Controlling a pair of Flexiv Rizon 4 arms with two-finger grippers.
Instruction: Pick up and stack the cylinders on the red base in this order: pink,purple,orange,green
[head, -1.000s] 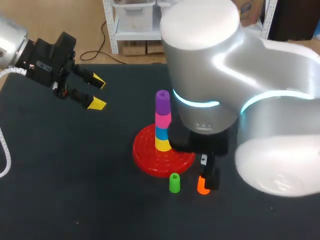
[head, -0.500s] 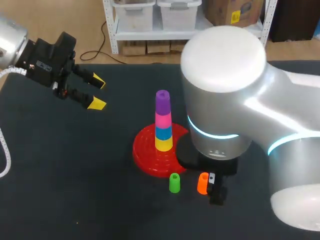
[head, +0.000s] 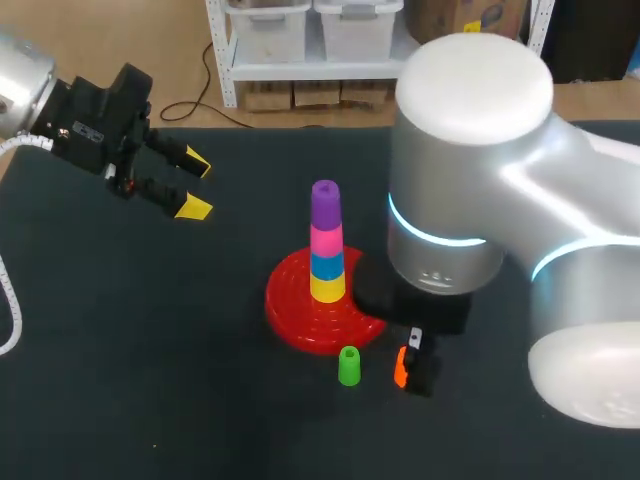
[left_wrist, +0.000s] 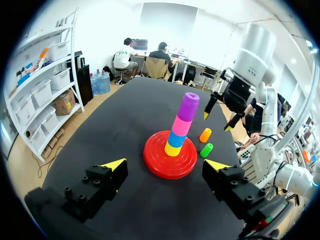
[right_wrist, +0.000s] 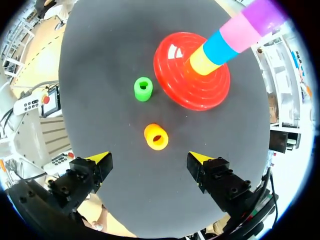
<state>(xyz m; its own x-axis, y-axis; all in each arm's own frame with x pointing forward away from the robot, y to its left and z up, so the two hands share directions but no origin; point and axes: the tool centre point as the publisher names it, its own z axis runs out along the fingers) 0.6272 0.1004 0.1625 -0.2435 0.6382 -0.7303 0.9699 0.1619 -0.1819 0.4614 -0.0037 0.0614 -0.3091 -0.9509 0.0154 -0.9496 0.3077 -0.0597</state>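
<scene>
Four smooth plastic cylinders stood stacked on a round red plastic base (head: 300, 322) with ringed ridges, near the middle of the matte black table (head: 150, 350). From the bottom up they were a yellow cylinder (head: 327, 288), a blue cylinder (head: 327, 265), a pink cylinder (head: 326, 241) and a purple cylinder (head: 325, 203).

Two more lay loose on the table, both hollow with open tops. A green plastic cylinder (head: 348, 366) stood upright just beside the base's rim. An orange plastic cylinder (right_wrist: 156, 136) sat near it, not touching it.

The glossy silver right arm (head: 470, 150) hung over the orange cylinder. Its jaws were spread with the yellow tips either side, touching nothing.

The left arm (head: 90, 120) hung well apart from the base. Its jaws were spread and empty.
</scene>
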